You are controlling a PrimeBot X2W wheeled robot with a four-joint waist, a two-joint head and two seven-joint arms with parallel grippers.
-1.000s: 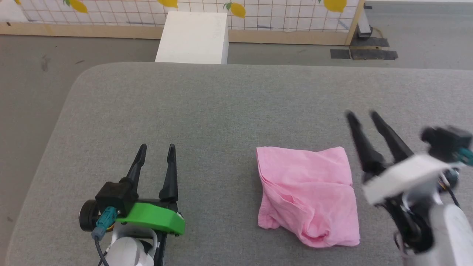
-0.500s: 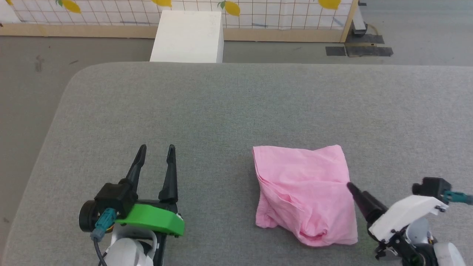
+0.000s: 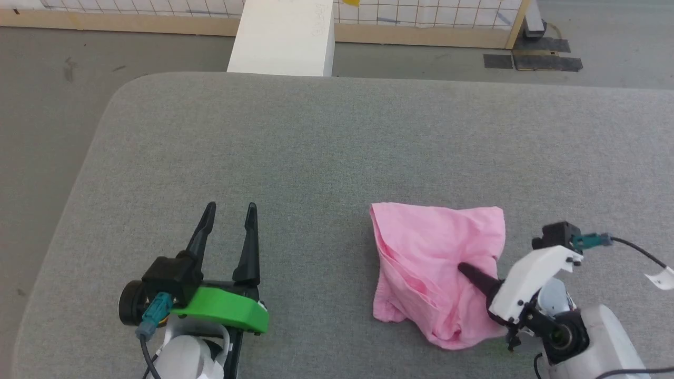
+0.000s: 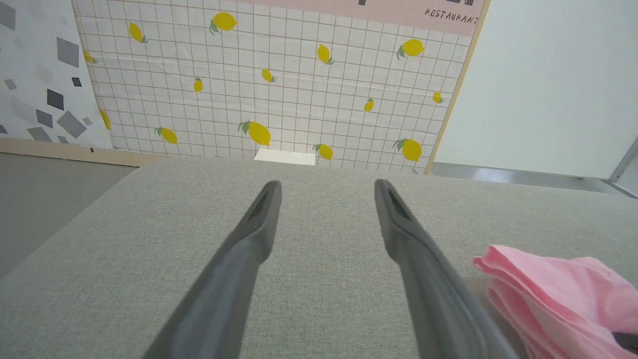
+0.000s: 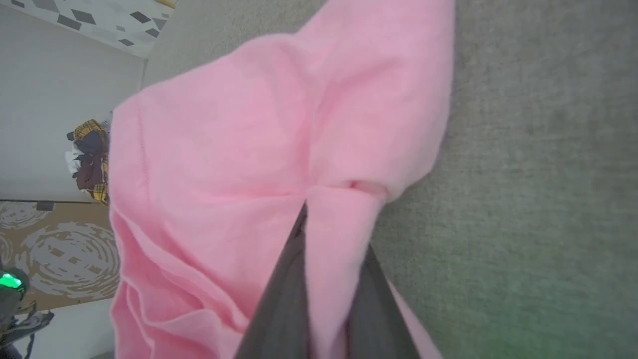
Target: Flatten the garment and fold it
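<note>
Grey tabletop (image 3: 316, 137) ahead of me — a white block (image 3: 284, 37) just past its far edge, lemon-print grid wall (image 4: 279, 85) behind, dark mats (image 3: 547, 62) on the floor (image 3: 52, 105) far right.

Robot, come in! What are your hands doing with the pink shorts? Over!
Left gripper open, idle over the grey table. Right gripper pinching a fold of the pink shorts. Shorts crumpled, not yet flat. Nothing in the way.

Looks like a robot test lab dressed up as a set, not a real home. The walls are just printed backdrops: a lemon-tile sheet (image 4: 279, 89) on a wooden frame (image 4: 456, 89), a terrazzo-print panel (image 4: 40, 75) and a "RESTAURANT" sign (image 4: 451, 16). There's a bare grey floor (image 3: 47, 95) with black mats (image 3: 532, 62), plus a padded grey table (image 3: 316, 147).
</note>
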